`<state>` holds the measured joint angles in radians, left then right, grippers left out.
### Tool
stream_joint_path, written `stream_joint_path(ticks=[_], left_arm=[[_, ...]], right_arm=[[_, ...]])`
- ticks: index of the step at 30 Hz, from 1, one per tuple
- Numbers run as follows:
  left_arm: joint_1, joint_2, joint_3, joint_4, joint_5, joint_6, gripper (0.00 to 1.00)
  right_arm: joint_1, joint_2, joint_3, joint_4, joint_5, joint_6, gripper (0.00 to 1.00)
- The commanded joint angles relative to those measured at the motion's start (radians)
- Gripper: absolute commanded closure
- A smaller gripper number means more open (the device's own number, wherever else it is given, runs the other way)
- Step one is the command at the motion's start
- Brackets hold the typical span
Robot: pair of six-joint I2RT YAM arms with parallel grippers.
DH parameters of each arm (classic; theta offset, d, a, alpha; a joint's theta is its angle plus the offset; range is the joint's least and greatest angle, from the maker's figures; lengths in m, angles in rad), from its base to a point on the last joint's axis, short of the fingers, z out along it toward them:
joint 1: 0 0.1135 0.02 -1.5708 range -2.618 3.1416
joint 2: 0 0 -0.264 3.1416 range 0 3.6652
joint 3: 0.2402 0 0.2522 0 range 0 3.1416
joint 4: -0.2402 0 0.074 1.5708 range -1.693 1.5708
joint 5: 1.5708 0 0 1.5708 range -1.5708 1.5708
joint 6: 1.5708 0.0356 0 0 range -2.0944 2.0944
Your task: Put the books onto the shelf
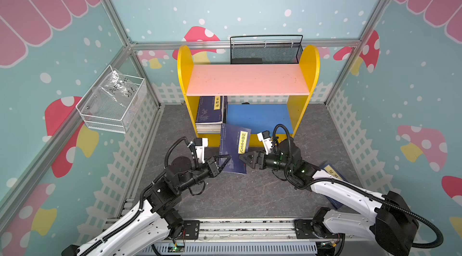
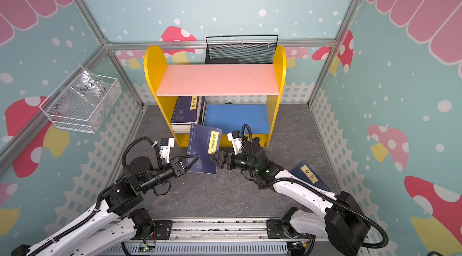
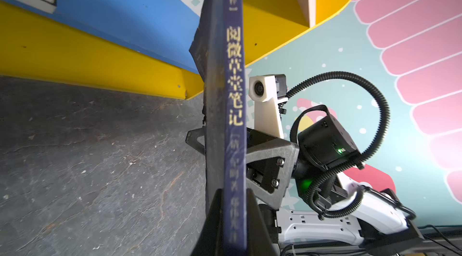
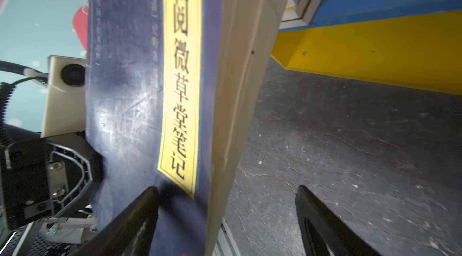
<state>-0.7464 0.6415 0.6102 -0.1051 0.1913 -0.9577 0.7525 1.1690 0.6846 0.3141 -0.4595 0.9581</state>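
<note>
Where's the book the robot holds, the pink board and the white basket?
Book (image 1: 233,148): a top view, middle of cover.
Pink board (image 1: 247,79): a top view, its middle.
White basket (image 1: 105,121): a top view, front wall.

the shelf (image 1: 183,72) stands upright at the back of the floor (image 1: 225,192): yellow round-topped sides, pink upper board (image 1: 247,79), and a blue lower board (image 1: 260,117) with a flat stack of navy books (image 1: 210,113) at its left end. one raised navy book (image 1: 233,147) with a yellow title label tilts up just in front of that board, right by the stack. a second navy book (image 2: 308,174) lies flat on the floor further right, partly covered.
</note>
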Motion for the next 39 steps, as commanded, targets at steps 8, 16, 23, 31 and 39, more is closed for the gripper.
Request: stream_joint_path(ticks=[8,16,23,31,39], left_arm=[[-0.001,-0.022,0.029,0.285,0.148,-0.033,1.0],[-0.001,0.07,0.092,0.29,0.227,-0.034,1.0],[0.001,0.095,0.097,0.299,0.221,-0.014,1.0],[0.005,0.127,0.112,0.326,0.226,-0.012,1.0],[0.016,0.142,0.129,0.321,0.244,0.007,1.0]], right_arm=[[0.002,-0.019,-0.155,0.555,-0.251,0.235,0.36],[0.002,-0.084,-0.221,0.678,-0.216,0.241,0.48],[-0.008,-0.108,-0.232,0.682,-0.184,0.226,0.59],[-0.031,-0.17,-0.283,0.68,-0.148,0.246,0.65],[-0.031,-0.143,-0.27,0.668,-0.226,0.273,0.69]])
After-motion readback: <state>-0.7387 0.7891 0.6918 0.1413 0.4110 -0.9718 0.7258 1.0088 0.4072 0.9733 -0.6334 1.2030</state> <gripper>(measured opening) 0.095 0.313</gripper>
